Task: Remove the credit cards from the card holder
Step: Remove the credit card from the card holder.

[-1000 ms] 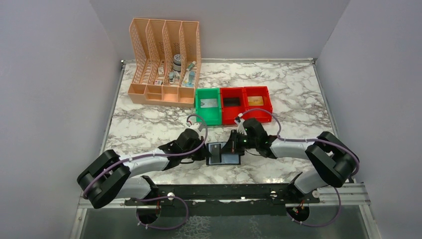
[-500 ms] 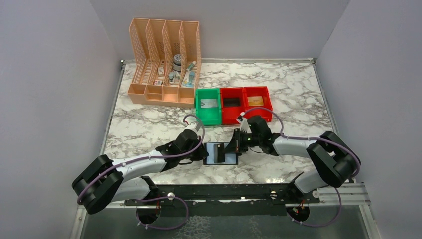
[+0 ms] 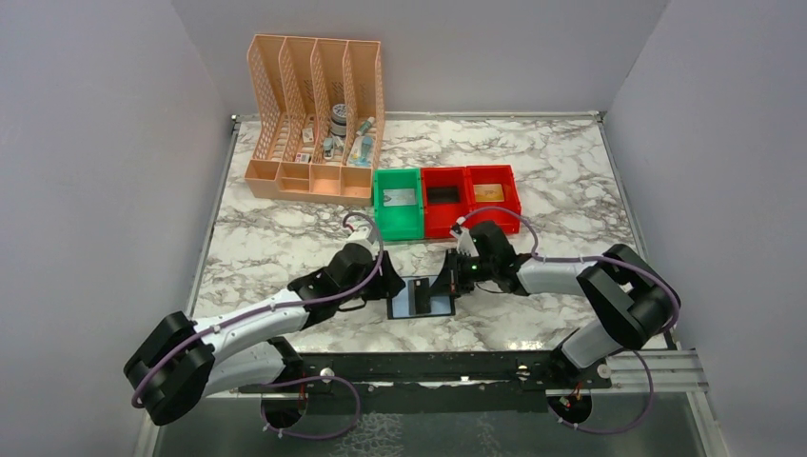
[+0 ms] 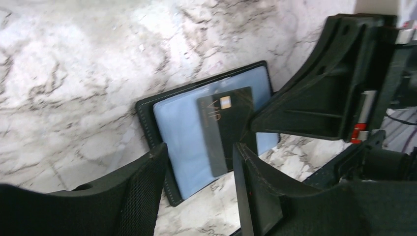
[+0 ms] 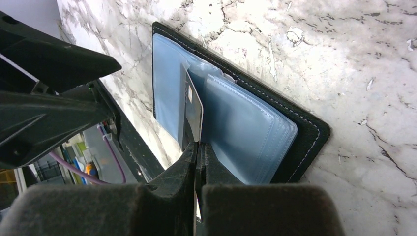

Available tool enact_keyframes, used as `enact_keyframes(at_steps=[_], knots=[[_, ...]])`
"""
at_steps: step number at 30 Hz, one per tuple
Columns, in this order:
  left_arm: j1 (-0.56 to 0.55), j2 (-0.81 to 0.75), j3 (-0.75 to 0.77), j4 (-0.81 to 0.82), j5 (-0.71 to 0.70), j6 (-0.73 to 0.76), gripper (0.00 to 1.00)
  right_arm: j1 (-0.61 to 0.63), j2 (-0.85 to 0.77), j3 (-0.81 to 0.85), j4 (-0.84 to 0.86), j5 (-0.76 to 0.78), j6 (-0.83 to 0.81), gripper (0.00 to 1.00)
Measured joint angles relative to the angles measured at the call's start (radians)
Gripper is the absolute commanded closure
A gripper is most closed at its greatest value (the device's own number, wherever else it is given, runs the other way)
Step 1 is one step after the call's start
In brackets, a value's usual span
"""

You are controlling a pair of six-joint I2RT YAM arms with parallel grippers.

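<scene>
Card holder (image 3: pixel 407 300): black, lying open and flat on the marble table (image 3: pixel 285 238), blue panels up, stitched edge exposed. Dark credit card (image 4: pixel 227 125): partly out of the holder's middle pocket, tilted up off the panel. Right gripper (image 5: pixel 198 147): clamped on that card's edge, at the holder's right. Left gripper (image 4: pixel 199 152): fingers spread, hovering at the holder's left side. Bare marble lies left of and beyond the holder. A green bin (image 3: pixel 400 228) and red bins (image 3: pixel 445 224) stand well beyond it.

Black card holder (image 5: pixel 309 129) with grey-blue panels (image 4: pixel 181 142), dark credit card (image 4: pixel 229 129), marbled table (image 4: pixel 74 73)
</scene>
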Motion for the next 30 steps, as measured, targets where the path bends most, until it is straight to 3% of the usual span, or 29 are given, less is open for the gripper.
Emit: enact_keyframes(at_steps=[4,9,18,30], knots=[[-0.008,0.035,0.009,0.086,0.055,0.007,0.7,0.0,0.0,-0.006,0.016,0.0,0.01,0.97],[-0.033,0.151,0.01,0.161,0.104,0.007,0.84,0.0,0.0,-0.036,0.06,0.005,0.048,0.96],[-0.051,0.266,0.028,0.147,0.101,0.007,0.95,0.0,0.0,-0.079,0.135,0.009,0.109,0.81],[-0.052,0.27,0.04,0.129,0.092,0.008,0.98,0.0,0.043,-0.079,0.23,-0.025,0.178,0.8]])
